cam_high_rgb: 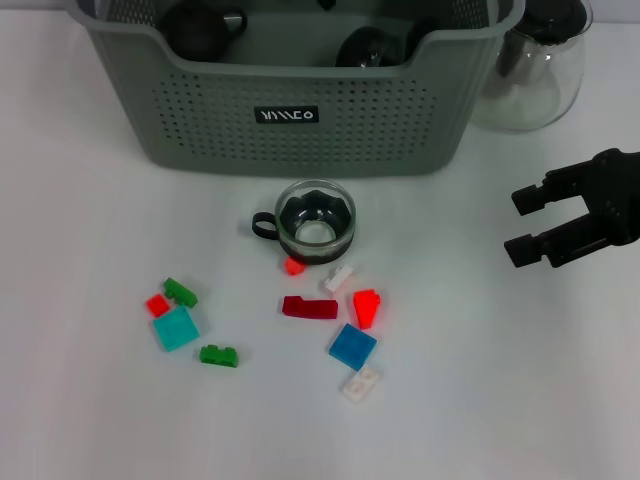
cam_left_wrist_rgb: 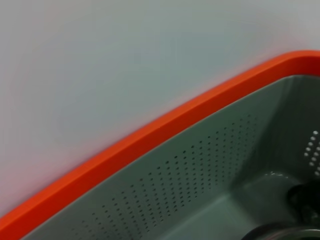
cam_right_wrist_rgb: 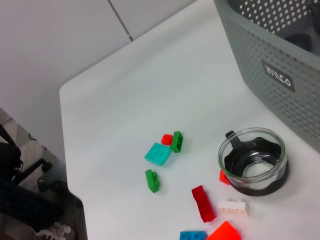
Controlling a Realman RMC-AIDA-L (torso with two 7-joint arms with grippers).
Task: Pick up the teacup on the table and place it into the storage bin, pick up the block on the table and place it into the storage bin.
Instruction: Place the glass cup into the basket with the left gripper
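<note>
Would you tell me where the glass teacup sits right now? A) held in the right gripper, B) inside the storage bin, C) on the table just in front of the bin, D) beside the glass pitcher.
C: the teacup stands upright on the table in front of the storage bin, while the open right gripper hangs apart from it, holding nothing.

The storage bin (cam_high_rgb: 300, 130) stands at the far middle of the table (cam_high_rgb: 80, 400), a glass pitcher (cam_high_rgb: 535, 70) just right of it. The teacup (cam_high_rgb: 315, 222) sits just near of the bin; building blocks (cam_high_rgb: 310, 308) lie scattered nearer.
</note>
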